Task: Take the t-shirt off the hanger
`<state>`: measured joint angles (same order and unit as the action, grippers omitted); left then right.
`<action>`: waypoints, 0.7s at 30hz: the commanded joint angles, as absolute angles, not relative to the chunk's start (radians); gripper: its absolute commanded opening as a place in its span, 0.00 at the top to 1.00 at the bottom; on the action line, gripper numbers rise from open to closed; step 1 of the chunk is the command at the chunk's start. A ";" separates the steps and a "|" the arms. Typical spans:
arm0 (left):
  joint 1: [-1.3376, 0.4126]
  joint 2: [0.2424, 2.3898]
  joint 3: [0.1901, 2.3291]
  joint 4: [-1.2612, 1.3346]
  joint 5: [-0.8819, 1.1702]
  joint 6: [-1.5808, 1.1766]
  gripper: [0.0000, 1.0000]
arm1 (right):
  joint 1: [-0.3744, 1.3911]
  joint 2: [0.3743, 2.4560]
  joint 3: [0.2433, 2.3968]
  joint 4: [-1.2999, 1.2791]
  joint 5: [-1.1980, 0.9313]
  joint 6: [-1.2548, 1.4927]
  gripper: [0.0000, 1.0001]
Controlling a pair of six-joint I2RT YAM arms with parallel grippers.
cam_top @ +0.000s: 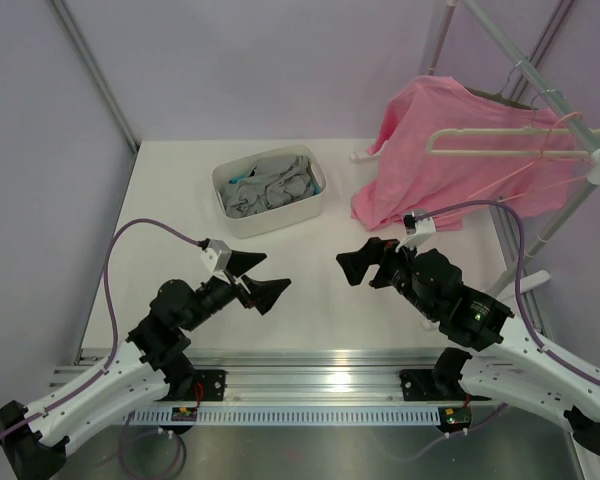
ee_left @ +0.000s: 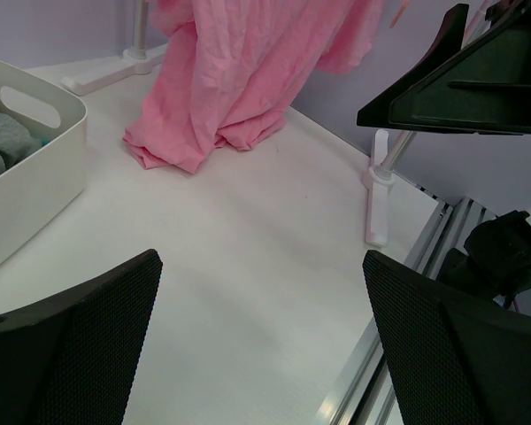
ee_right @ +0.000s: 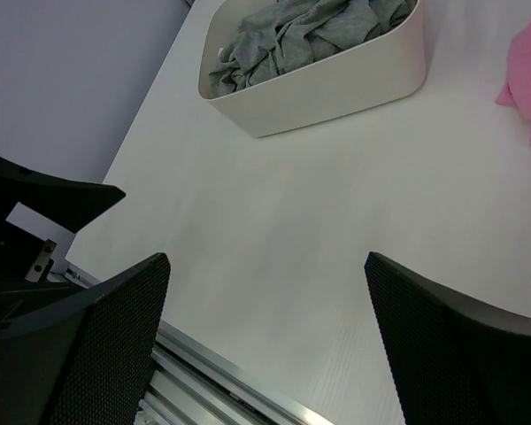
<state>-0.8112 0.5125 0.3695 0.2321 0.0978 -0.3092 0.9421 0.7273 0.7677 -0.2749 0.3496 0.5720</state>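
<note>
The bright pink t-shirt (cam_top: 440, 150) hangs on the clothes rack at the back right, its hem bunched on the table. It also shows in the left wrist view (ee_left: 248, 71). Only a dark shoulder piece of the hanger (cam_top: 498, 97) shows at the shirt's top, under the rack's bar. My left gripper (cam_top: 260, 278) is open and empty over the table's near middle (ee_left: 261, 266). My right gripper (cam_top: 365, 258) is open and empty, facing the left one (ee_right: 267, 266). Both are well short of the shirt.
A white tub (cam_top: 310, 205) of grey clothes (cam_top: 270, 185) stands at the back middle. A cream hanger (cam_top: 510, 140) and a thin pink wire hanger (cam_top: 565, 135) hang in front of the shirt. The rack's white foot (ee_left: 376, 190) stands on the table's right side.
</note>
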 commanded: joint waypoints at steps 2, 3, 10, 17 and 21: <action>-0.815 0.509 0.380 0.270 0.097 -0.293 0.01 | 0.948 0.718 0.779 -0.252 0.361 0.551 0.00; -0.815 0.509 0.380 0.268 0.095 -0.293 0.01 | 0.950 0.716 0.779 -0.252 0.356 0.551 0.00; -0.815 0.511 0.380 0.268 0.097 -0.293 0.01 | 0.948 0.715 0.779 -0.255 0.356 0.551 0.01; -0.815 0.489 0.382 0.256 0.080 -0.287 0.01 | 0.948 0.750 0.791 -0.248 0.283 0.447 0.01; -0.816 0.488 0.373 0.290 0.080 -0.296 0.01 | 0.948 0.828 0.919 -0.356 0.282 0.419 0.01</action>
